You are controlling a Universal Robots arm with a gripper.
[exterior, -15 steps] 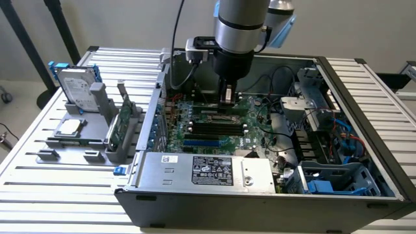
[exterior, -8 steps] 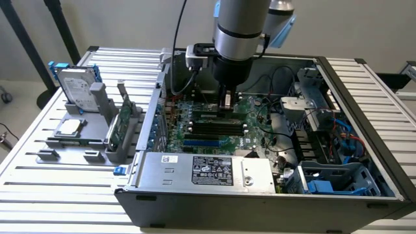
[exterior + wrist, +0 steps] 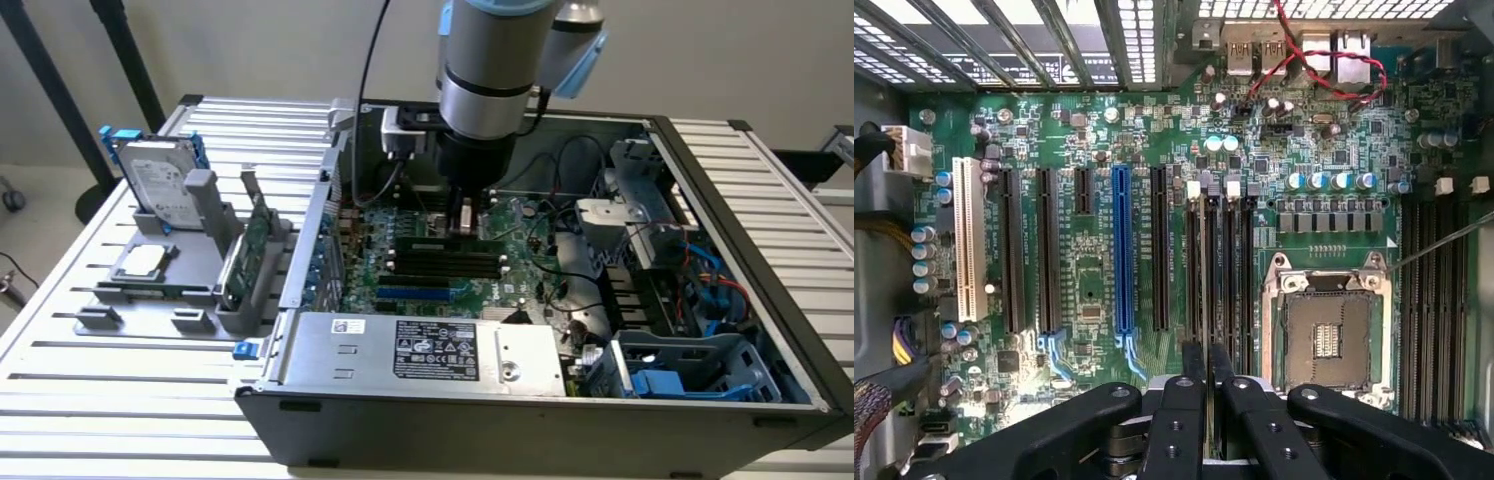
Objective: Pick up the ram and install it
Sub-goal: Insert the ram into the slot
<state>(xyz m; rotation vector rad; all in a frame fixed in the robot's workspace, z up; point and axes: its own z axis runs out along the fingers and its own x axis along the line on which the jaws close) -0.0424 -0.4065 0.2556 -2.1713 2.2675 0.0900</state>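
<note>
Dark-green and slim, the ram [image 3: 447,246] stands on its long edge inside the open computer case [image 3: 400,430]. It sits at the far side of the bank of black slots [image 3: 447,268] on the motherboard [image 3: 387,290]. Its face shows a row of black chips, and it runs about the full length of the slot beneath it. Whether it is fully seated I cannot tell.

The gripper [image 3: 463,224] comes straight down on the middle of the ram's top edge. In the wrist view the gripper [image 3: 1207,362] has its two black fingers [image 3: 1192,400] drawn nearly together, with a thin slit between them lined up along one slot, so I judge it clenched on the ram. Holding the stick upright at mid-length likely keeps it level, so that both ends meet the slot together.

Beside these slots the wrist view shows an empty processor socket [image 3: 1324,325] and a blue card slot [image 3: 1120,250]. Outside the case, on the exterior view's left, a hard drive [image 3: 158,185] and a wider green card [image 3: 251,250] stand in a grey rack [image 3: 200,300] on the slatted table [image 3: 107,400]
</note>
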